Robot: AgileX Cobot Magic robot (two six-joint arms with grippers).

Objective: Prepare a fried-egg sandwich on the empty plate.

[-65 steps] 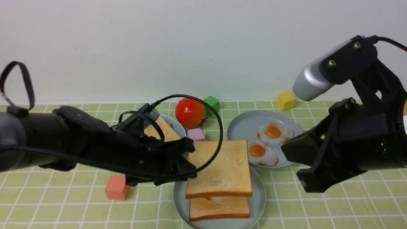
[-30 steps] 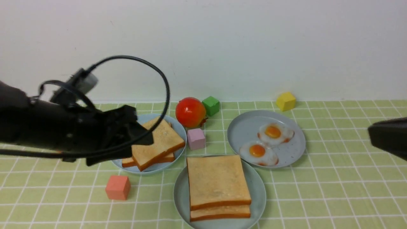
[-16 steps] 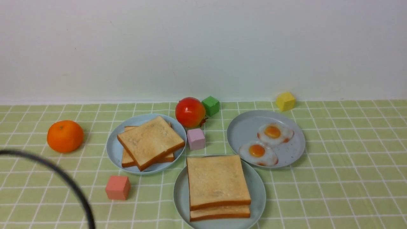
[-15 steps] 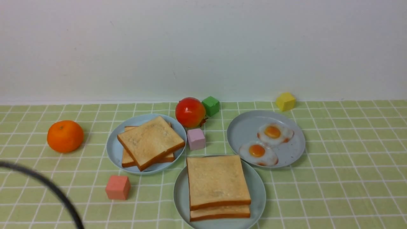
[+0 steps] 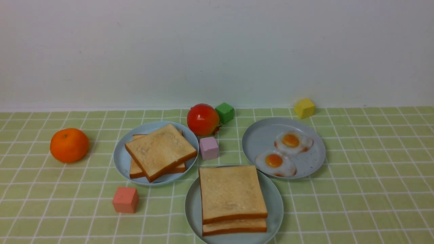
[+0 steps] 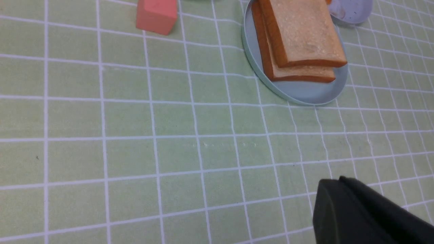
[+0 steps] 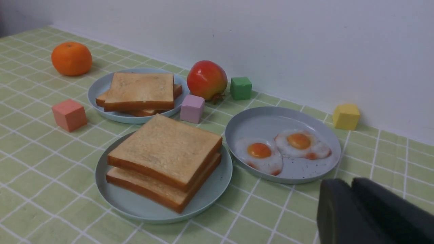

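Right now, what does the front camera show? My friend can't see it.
A toast sandwich sits on a plate at the front. Behind are plates of toast and two fried eggs, some fruit and four small blocks.

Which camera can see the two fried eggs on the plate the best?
The right wrist view shows the two fried eggs best: close, sharp, with both yolks and whites clear on their grey-blue plate. The front view shows both eggs too, but smaller. The left wrist view shows only an edge of that plate, no eggs clearly.
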